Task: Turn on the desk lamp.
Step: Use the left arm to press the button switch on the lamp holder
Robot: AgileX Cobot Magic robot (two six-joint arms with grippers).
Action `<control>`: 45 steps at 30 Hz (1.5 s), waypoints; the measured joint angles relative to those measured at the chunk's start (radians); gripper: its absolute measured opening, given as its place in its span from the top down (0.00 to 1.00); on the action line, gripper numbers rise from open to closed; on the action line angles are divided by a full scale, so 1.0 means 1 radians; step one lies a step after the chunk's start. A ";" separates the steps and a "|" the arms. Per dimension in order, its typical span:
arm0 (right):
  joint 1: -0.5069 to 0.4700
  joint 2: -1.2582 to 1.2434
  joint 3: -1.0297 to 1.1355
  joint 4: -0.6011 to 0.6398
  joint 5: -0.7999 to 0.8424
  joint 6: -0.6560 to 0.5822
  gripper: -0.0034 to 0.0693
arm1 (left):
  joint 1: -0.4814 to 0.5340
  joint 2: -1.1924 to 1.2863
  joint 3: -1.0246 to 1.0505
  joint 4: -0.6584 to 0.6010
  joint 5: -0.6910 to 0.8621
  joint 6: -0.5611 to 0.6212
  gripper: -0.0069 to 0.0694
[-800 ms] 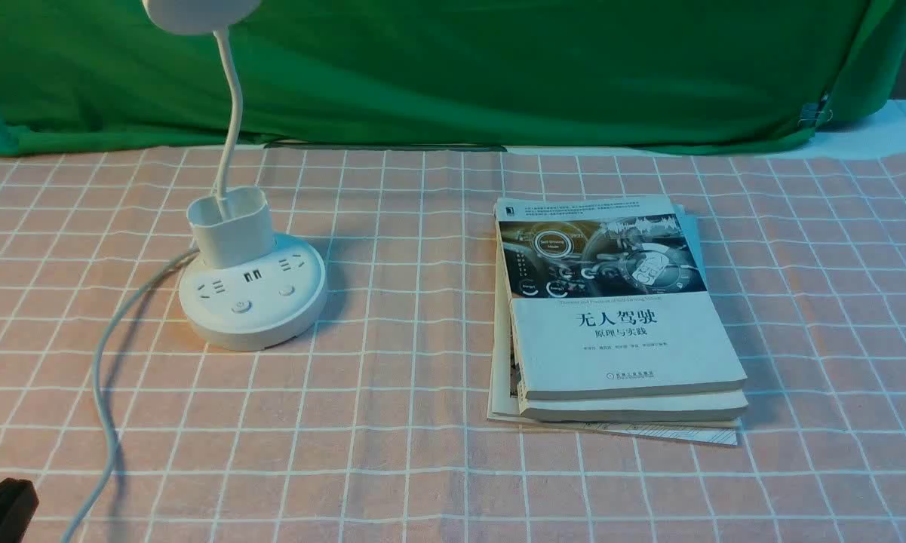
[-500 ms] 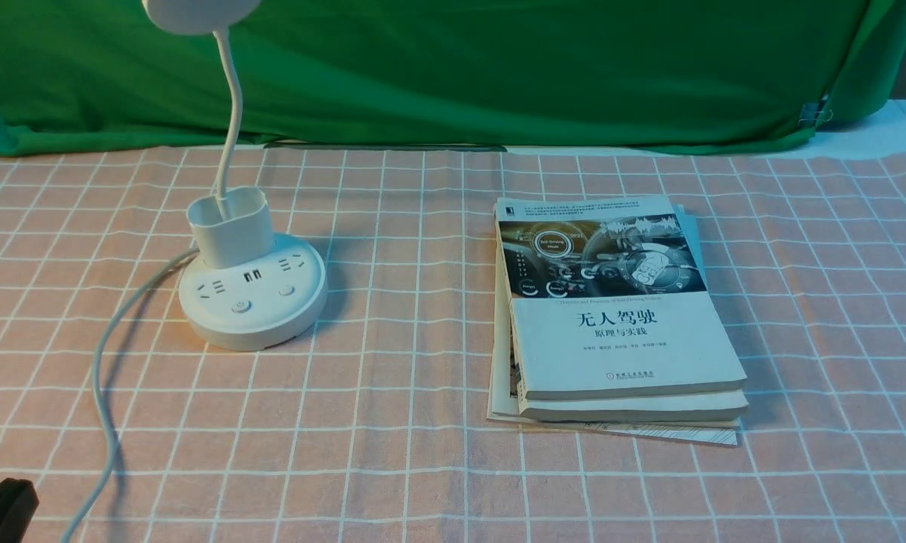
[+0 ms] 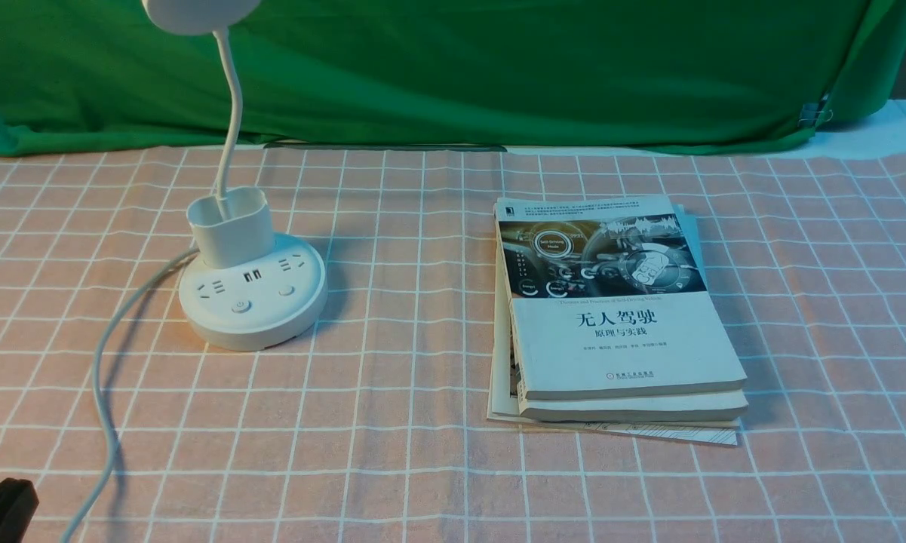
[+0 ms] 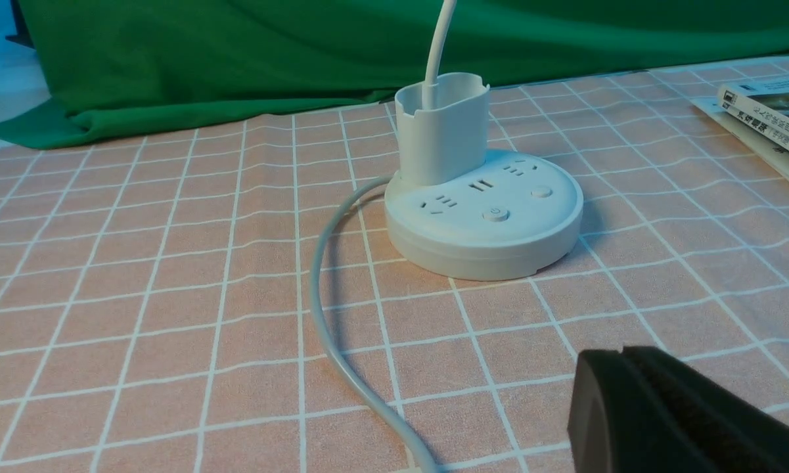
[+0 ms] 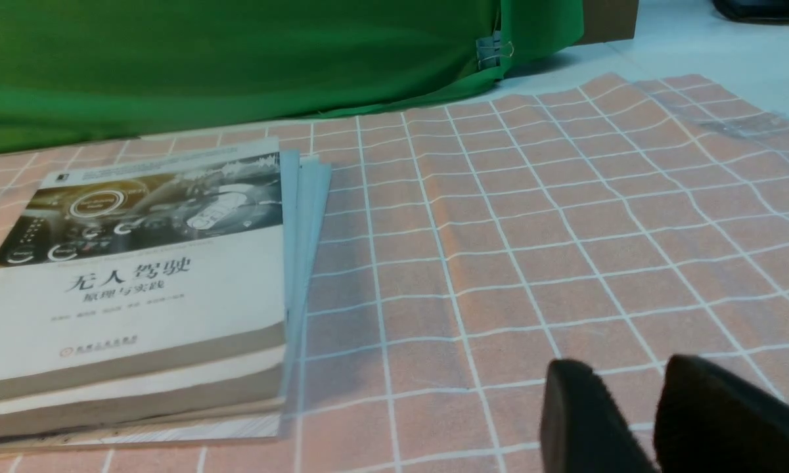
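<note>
two close buttons on desk lamp: wrong one may be pressed by clenched left gripper; right gripper parted.

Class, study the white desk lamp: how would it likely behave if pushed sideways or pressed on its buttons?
The desk lamp probably stays put under a downward press: its base is wide and flat. Its thin gooseneck likely flexes. Pushed sideways, it may slide on the tablecloth, dragging its cord.

I read this as staged lab set: green backdrop cloth with binder clip, pink checked bench cloth, stacked textbooks.
</note>
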 joint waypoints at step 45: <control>0.000 0.000 0.000 0.000 0.000 0.000 0.62 | 0.000 0.540 -0.459 0.019 -0.174 -0.097 0.88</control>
